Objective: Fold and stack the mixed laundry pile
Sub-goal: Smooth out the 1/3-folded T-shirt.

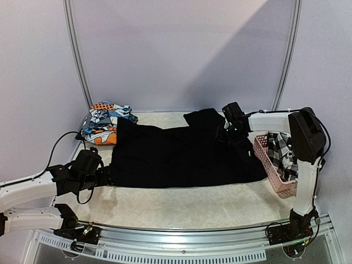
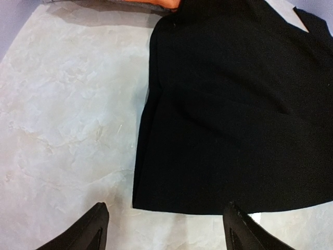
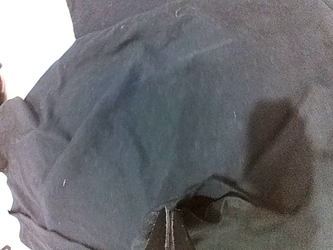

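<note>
A large plain black garment (image 1: 181,154) lies spread across the table's middle. My left gripper (image 1: 107,177) is open just off its near left corner; in the left wrist view the fingertips (image 2: 237,221) flank the black hem (image 2: 208,205), and the gripper (image 2: 166,229) holds nothing. My right gripper (image 1: 226,132) is at the garment's far right edge. In the right wrist view it (image 3: 169,229) is shut on a pinched fold of the black fabric (image 3: 156,104). Orange-blue-white printed pieces (image 1: 104,124) sit folded at the far left.
A pink perforated basket (image 1: 269,165) stands at the right edge with a black-and-white checked garment (image 1: 281,148) in it. Pale marble tabletop (image 1: 187,206) shows in front of the black garment. An orange cloth edge (image 2: 166,4) shows at the top of the left wrist view.
</note>
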Tool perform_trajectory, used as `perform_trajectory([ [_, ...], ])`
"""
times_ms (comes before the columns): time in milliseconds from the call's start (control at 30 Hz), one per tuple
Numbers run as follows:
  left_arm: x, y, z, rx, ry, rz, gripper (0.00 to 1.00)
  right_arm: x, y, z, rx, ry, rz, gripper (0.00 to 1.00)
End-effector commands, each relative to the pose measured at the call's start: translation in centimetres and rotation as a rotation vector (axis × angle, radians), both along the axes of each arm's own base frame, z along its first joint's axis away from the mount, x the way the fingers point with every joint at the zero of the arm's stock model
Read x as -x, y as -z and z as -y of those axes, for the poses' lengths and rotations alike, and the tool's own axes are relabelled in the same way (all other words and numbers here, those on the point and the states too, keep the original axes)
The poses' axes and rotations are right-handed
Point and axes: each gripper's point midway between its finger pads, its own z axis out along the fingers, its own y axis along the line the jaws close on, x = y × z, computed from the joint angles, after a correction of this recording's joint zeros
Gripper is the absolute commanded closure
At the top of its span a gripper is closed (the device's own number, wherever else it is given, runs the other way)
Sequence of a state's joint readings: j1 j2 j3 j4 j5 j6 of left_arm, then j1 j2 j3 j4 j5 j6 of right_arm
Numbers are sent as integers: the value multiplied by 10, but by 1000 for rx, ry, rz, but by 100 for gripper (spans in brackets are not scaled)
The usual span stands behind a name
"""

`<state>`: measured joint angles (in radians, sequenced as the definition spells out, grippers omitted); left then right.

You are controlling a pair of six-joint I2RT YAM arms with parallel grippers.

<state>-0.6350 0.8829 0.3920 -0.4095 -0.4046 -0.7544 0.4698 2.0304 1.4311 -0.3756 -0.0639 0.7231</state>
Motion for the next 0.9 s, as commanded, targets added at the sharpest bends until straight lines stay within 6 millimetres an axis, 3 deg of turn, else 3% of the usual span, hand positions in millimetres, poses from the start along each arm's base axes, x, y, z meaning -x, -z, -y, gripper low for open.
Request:
perform_trajectory([
  [0,3,2,1,-15,19,-9,23,-15,9,-7,21,-41,-31,100],
  [200,5,2,-2,-15,-7,-19,23,-23,18,-23,32,-140,-57,95],
  [300,6,2,-5,-12,-29,-21,22,-19,15,-33,29,-199,-48,84],
  [433,7,3,-12,-28,-69,-29,20,-6,5,-43,56,-284,-36,58],
  [567,8,5,-15,-49,-97,-55,20,8,-6,-18,162,-244,-20,51],
  [633,9,9,-17,-66,-110,-76,20,20,-14,1,206,-199,1,40],
  [667,8,10,-16,-69,-112,-85,21,25,-31,10,213,-170,38,37],
  [733,8,14,-15,-73,-114,-101,23,44,-39,26,213,-132,58,27],
  [767,8,16,-14,-76,-111,-110,25,55,-53,32,193,-113,89,24],
  [800,8,18,-13,-81,-107,-117,27,71,-43,42,196,-101,70,21],
  [867,10,21,-14,-104,-103,-142,29,93,-56,51,156,-69,102,19],
])
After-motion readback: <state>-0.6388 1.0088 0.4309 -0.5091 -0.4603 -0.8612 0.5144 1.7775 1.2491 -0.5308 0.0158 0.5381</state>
